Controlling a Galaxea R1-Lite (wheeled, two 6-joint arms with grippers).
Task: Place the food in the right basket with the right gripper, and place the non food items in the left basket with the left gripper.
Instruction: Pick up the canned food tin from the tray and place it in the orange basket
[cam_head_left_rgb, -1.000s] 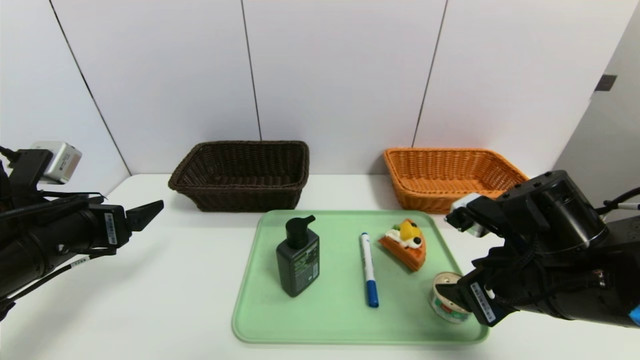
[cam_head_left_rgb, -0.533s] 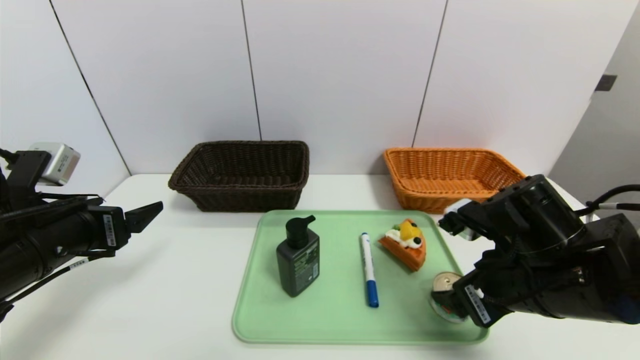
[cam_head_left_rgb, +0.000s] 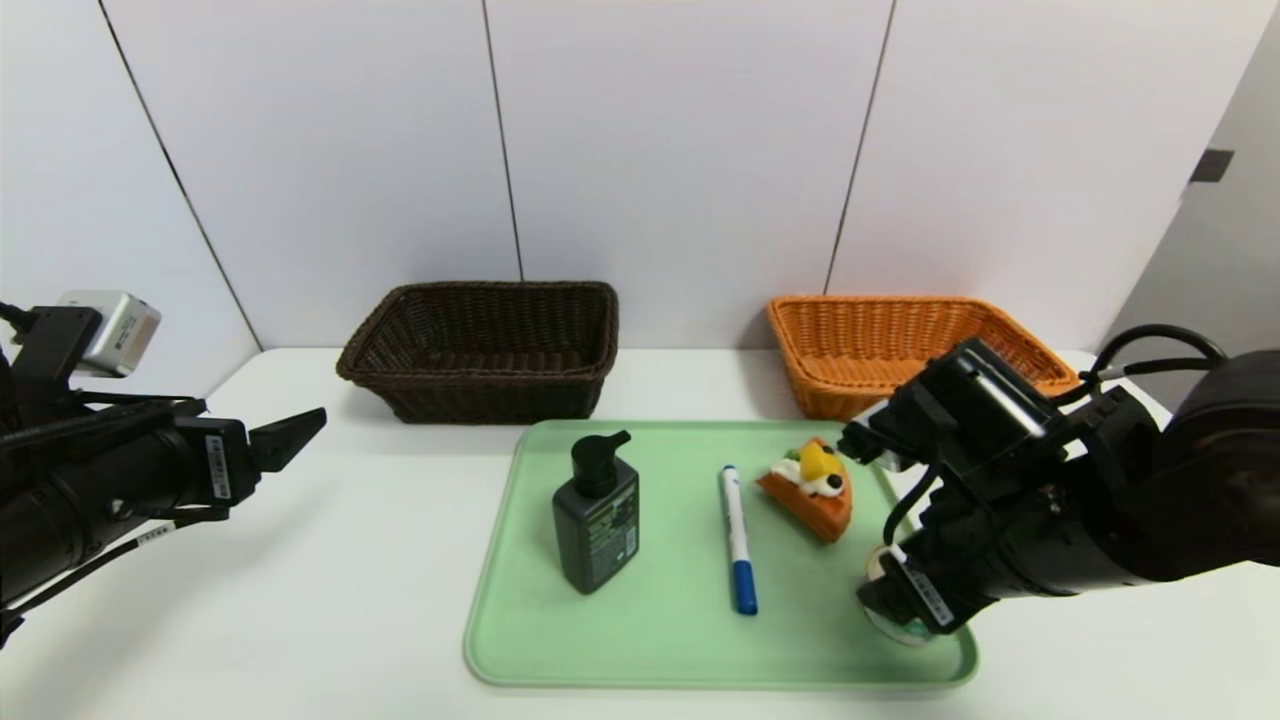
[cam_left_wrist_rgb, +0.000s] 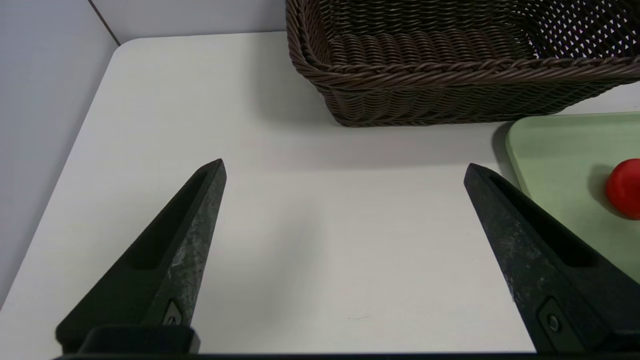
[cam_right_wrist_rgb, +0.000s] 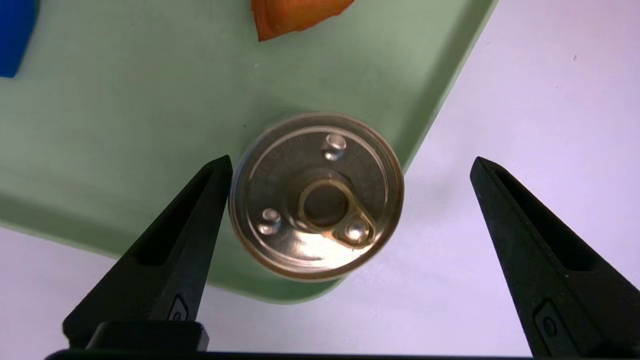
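On the green tray stand a black pump bottle, a blue-capped pen and a slice of orange cake. A tin can with a ring-pull lid stands at the tray's front right corner. My right gripper hangs open right over it. One finger is close beside the can's rim and the other stands well off over the table. In the head view the arm hides most of the can. My left gripper is open and holds nothing, over the table left of the tray.
The dark brown basket stands at the back left and the orange basket at the back right, both against the wall. In the left wrist view a red round thing shows on the tray's edge.
My right arm has swung in over the can and tipped downward. Its jaws have spread wider. The left arm has not moved.
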